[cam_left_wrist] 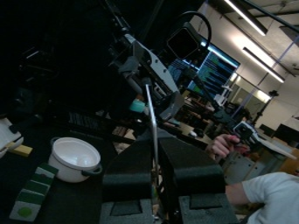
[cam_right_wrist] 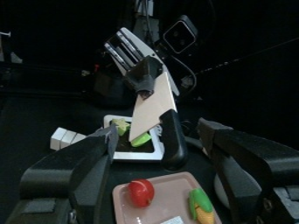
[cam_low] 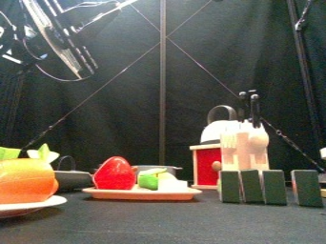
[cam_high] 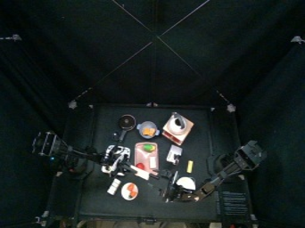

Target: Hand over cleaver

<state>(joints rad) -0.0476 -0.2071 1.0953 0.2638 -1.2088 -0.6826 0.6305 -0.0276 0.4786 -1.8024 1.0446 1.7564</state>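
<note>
The cleaver (cam_right_wrist: 153, 109) has a pale blade and a black handle (cam_right_wrist: 173, 144). It hangs in the air between my two grippers, above the table. My left gripper (cam_right_wrist: 139, 68) is shut on the blade's far end. In the left wrist view the blade (cam_left_wrist: 149, 131) shows edge-on between that gripper's (cam_left_wrist: 158, 168) closed jaws. My right gripper (cam_right_wrist: 163, 171) is open, its jaws standing wide on either side of the handle without touching it. In the top view the left gripper (cam_high: 118, 160) and right gripper (cam_high: 177, 184) meet over the table's front half.
Under the cleaver lie a pink tray (cam_right_wrist: 163, 185) with a tomato (cam_right_wrist: 140, 192) and a white dish (cam_right_wrist: 131, 147) with green food. A white bowl (cam_left_wrist: 73, 156) and green blocks (cam_left_wrist: 30, 194) stand nearby. A person (cam_left_wrist: 271, 191) sits beyond the curtains.
</note>
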